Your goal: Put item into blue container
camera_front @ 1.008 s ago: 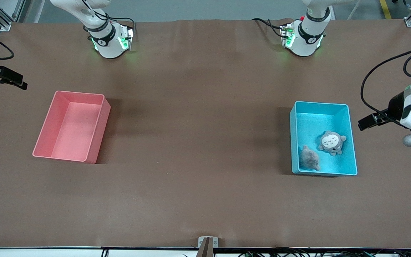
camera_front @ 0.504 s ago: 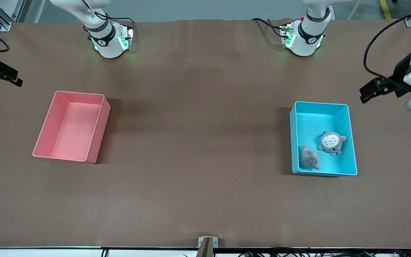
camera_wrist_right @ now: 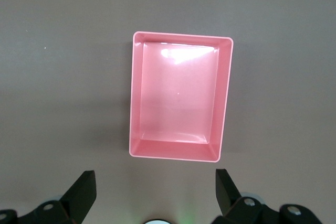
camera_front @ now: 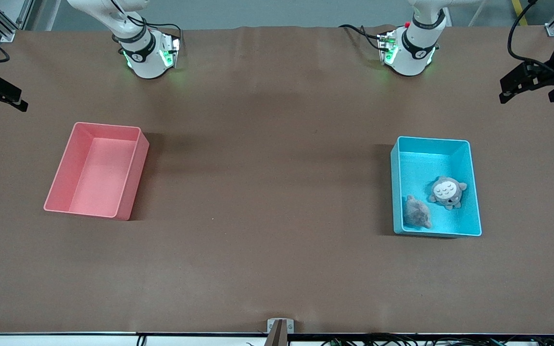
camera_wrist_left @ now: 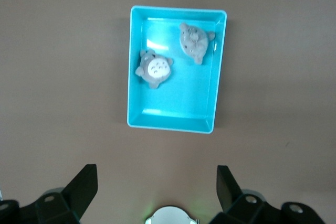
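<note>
Fingers of left gripper spread; front view hides gap.

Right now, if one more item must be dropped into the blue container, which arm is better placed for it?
The left arm, probably. The left gripper hangs open and empty at the blue container's end of the table. The right gripper, also open and empty, hangs at the pink bin's end.
</note>
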Robot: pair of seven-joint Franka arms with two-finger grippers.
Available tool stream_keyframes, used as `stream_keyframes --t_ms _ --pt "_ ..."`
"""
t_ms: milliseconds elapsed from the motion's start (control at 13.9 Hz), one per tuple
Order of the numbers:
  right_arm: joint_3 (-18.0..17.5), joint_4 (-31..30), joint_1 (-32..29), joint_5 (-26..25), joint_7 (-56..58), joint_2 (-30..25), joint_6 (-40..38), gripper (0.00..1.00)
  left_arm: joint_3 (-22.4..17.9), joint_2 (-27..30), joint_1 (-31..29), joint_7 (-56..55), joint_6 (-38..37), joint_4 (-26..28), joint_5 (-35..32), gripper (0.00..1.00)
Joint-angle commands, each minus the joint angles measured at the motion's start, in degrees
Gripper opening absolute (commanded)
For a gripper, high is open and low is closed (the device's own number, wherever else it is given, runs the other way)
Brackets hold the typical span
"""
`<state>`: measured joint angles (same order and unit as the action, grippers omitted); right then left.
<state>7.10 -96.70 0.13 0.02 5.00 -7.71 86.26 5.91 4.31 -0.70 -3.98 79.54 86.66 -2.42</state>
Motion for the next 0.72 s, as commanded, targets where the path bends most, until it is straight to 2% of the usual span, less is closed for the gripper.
stream_keyframes --t_ms 0,504,648 --pt "-0.3 -0.9 0.1 0.0 0.0 -1.6 -1.3 1.0 -3.2 3.8 2.8 0.6 1.3 5.0 0.8 1.0" --pt "-1.0 -0.7 0.1 0.0 0.2 -1.6 -1.8 1.0 -2.0 4.0 2.7 0.0 2.7 6.1 0.9 1.0" --pt "-1.0 1.3 0.1 0.0 0.1 -1.3 -2.3 1.0 -2.0 4.0 2.7 0.0 3.9 6.3 0.9 1.0"
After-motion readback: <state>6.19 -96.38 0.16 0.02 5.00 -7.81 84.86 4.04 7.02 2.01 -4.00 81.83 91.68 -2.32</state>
